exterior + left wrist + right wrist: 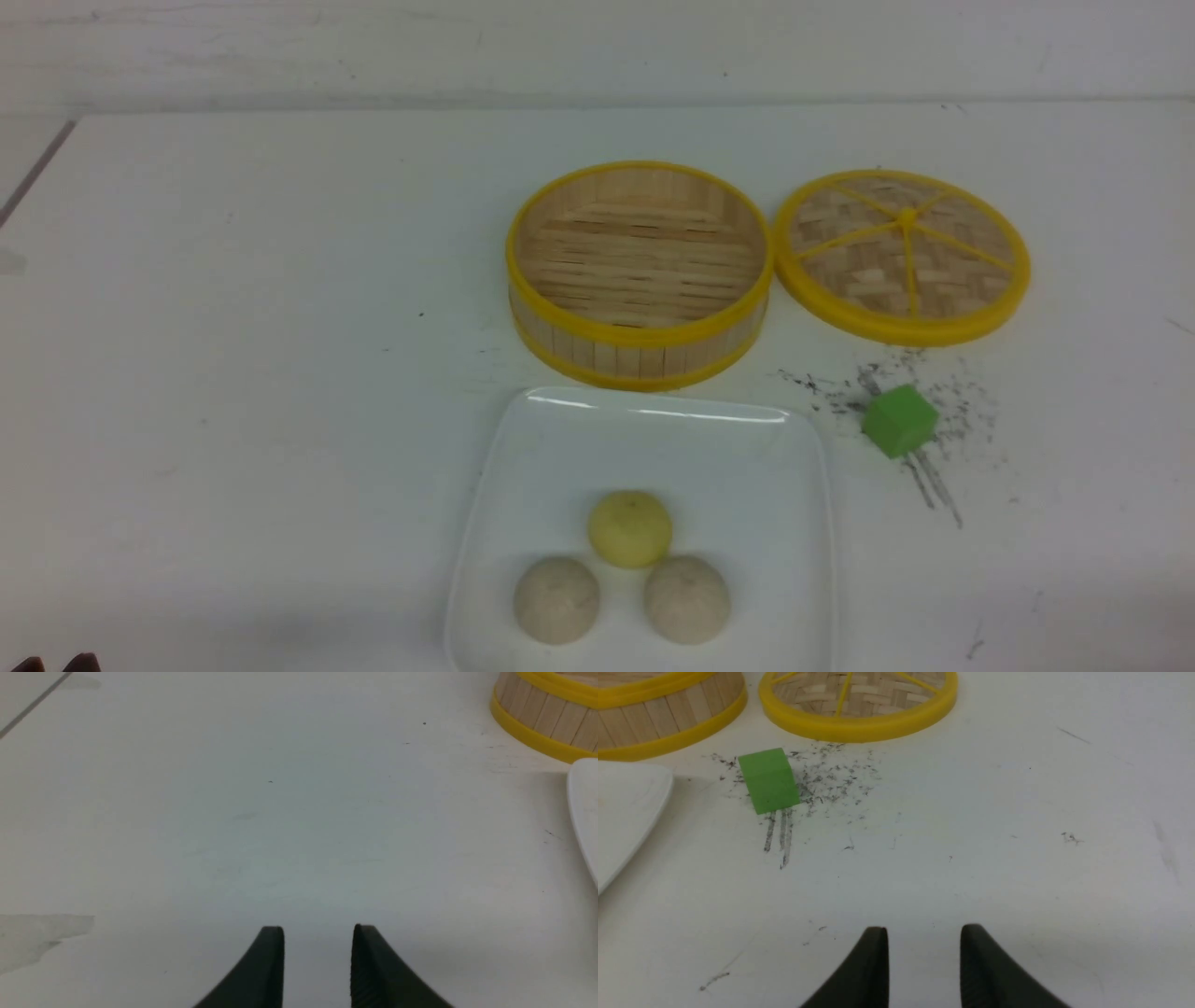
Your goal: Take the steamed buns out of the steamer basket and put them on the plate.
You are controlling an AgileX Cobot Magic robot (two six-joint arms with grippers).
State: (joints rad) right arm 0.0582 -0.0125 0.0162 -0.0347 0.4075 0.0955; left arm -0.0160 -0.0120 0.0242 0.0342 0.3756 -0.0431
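All three steamed buns (624,571) are sitting on the plate (653,439), and the left gripper (317,938) and right gripper (923,938) are hanging spread, empty, either side.

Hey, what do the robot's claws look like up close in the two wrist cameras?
Each claw, left claw and right claw, shows two matte black fingers, broad at the base and curving to narrow blunt tips. The inner faces carry fine ribbing. No cables, markings or arm links are visible.

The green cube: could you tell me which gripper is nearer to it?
Right. The right gripper hovers open just short of the cube; the left gripper is off to the left of the plate.
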